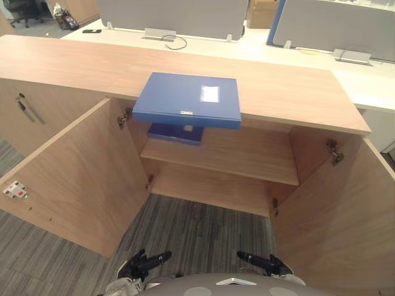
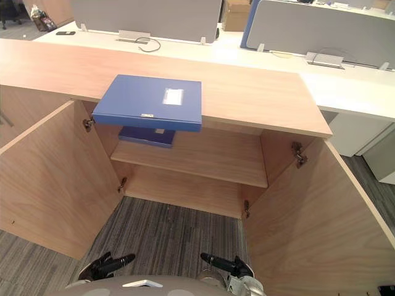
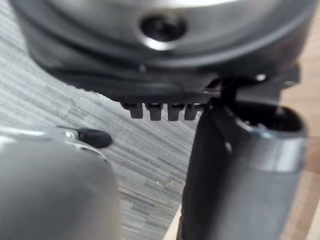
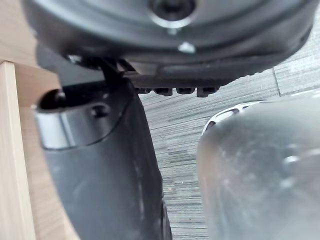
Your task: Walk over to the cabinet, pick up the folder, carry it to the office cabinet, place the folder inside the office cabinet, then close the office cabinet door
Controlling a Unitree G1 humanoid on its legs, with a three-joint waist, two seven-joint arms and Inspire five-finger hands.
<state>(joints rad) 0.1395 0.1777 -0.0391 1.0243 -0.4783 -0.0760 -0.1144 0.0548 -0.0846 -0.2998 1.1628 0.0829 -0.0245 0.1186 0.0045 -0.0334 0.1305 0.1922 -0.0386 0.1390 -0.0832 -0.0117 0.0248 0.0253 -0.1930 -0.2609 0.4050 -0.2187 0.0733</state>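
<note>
A blue folder (image 1: 185, 98) lies flat on the wooden cabinet top (image 1: 74, 65), its front edge hanging over the open compartment. A second, darker blue folder (image 1: 176, 132) rests on the shelf (image 1: 247, 157) right beneath it. Both cabinet doors stand wide open. My left hand (image 1: 143, 264) and right hand (image 1: 262, 263) hang low by my body over the carpet, well short of the cabinet and holding nothing. Each wrist view looks along straight fingers (image 3: 160, 110) and a thick thumb (image 4: 100, 165), with grey carpet beyond.
The left door (image 1: 74, 172) and right door (image 1: 339, 209) swing out toward me on either side, leaving a carpet lane between them. Behind the cabinet runs a white desk (image 1: 278, 49) with grey partition panels (image 1: 173, 15).
</note>
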